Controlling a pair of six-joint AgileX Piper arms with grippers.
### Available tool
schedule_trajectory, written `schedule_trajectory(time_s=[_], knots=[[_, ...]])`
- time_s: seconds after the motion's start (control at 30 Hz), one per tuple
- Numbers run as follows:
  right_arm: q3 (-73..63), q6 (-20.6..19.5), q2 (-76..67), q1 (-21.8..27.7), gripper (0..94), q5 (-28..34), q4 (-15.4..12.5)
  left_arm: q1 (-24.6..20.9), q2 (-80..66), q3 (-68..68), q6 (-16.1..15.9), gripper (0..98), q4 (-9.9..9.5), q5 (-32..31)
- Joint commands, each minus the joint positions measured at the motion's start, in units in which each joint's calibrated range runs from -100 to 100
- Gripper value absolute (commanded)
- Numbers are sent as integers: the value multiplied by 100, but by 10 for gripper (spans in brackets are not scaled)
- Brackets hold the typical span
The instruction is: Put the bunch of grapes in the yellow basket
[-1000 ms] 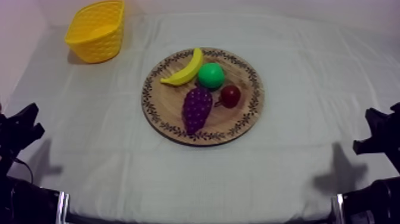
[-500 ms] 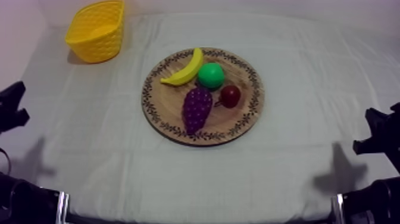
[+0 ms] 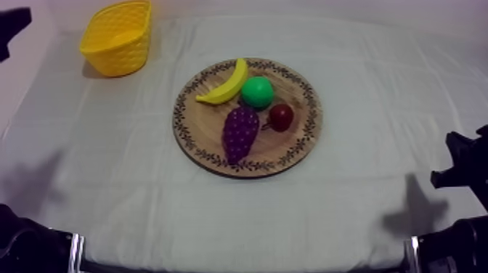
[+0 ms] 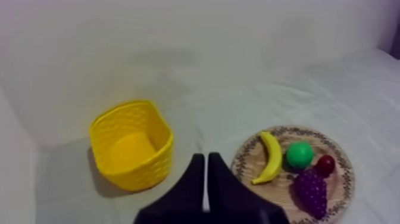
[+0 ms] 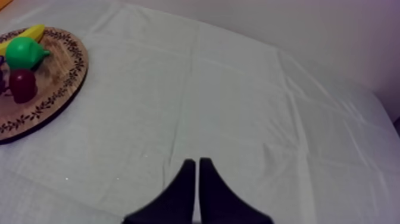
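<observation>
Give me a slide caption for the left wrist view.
Left gripper, fingers together, looks toward the yellow basket and the wooden board holding the bunch of grapes.

Purple bunch of grapes [image 3: 240, 132] lying flat on front-left of round patterned-rim wooden board [image 3: 290, 141], yellow basket [image 3: 120, 54] upright, well apart at table's far-left corner.

The left claw [image 4: 206, 162] is all black. Its two fingers [image 4: 194, 182] are smooth, thin at the tips and wide lower down, like a little tent. The right claw [image 5: 196, 162] looks just the same: black, smooth and pointy. From above, the right arm [image 3: 465, 168] is a black, blocky shape with bumps. The left arm [image 3: 13, 22] is black too. Down low, each arm has a black bottom part with a shiny silver band [image 3: 75, 249].
</observation>
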Motion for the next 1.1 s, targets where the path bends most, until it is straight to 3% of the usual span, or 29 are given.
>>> schedule_trajectory(time_s=[0.0,0.27,0.4,0.57,0.7,1.07], knots=[[-1,0,2,1,3,-3,1,309,1014,-1042,-8,0,-36,386],[-1,1,2,1,3,-3,1,1391,2672,-2359,203,0,-529,711],[-1,1,2,1,3,-3,1,1717,3357,-2904,248,0,-615,696],[-1,2,2,1,3,-3,1,1933,4104,-3473,223,0,-589,652],[-1,3,2,1,3,-3,1,1974,4760,-3933,135,0,-439,847],[-1,1,2,1,3,-3,1,1936,6546,-5158,-157,0,-150,2068]])
